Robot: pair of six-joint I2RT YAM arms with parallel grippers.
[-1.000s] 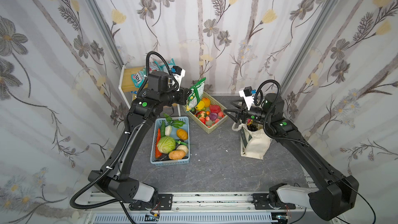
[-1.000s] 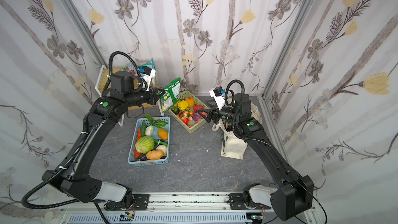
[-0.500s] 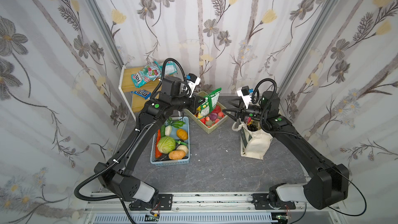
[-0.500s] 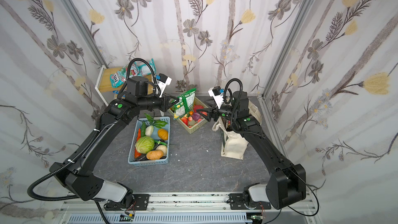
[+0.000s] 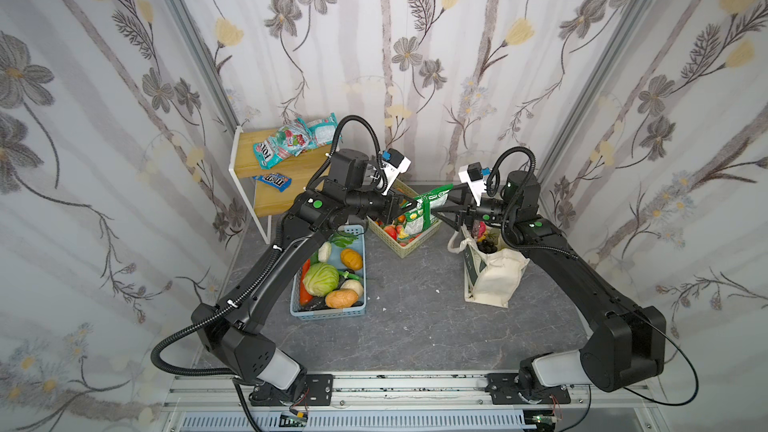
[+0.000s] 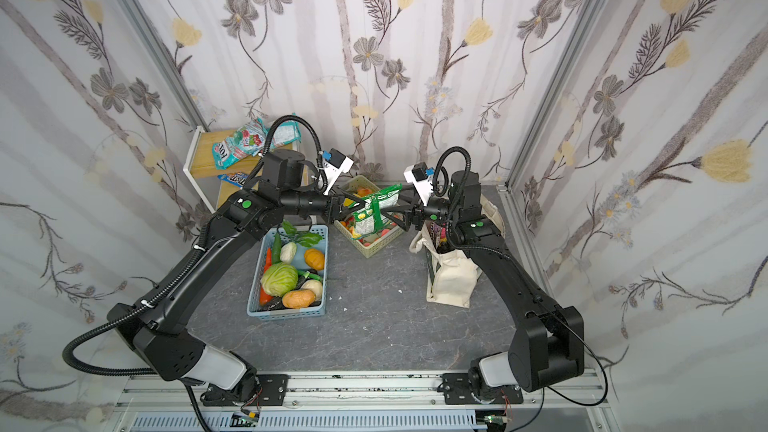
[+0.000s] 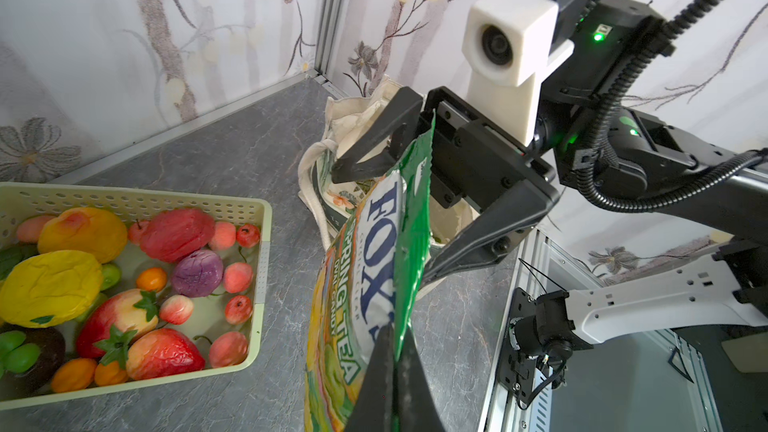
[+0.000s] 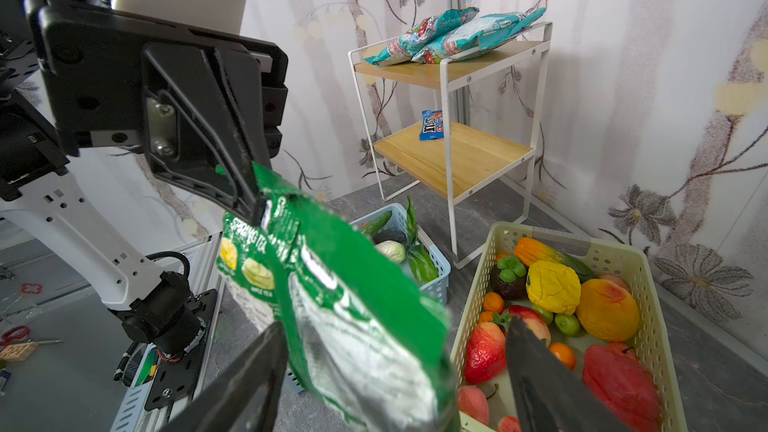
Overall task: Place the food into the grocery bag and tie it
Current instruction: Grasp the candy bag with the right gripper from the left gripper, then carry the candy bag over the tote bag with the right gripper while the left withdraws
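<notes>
Left gripper (image 8: 257, 210) is clamped tight on a corner of the green FOX'S packet (image 5: 423, 213), holding it up in the air over the beige basket (image 5: 406, 252) of toy fruit, far-middle of the table. Right gripper (image 7: 382, 220) is wide open w/ its jaws either side of the pkt's other edge, not squeezing it afaict. Grocery bag (image 5: 498, 276) stands just right of the basket, some food already inside.

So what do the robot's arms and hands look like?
The left arm and right arm are black and chunky, with a pale grey sleeve near each base and a green dot on top. Ribbed black cables loop over them. The left hand and right hand each have two thin black triangle fingers and a white camera block with a blue plug.
</notes>
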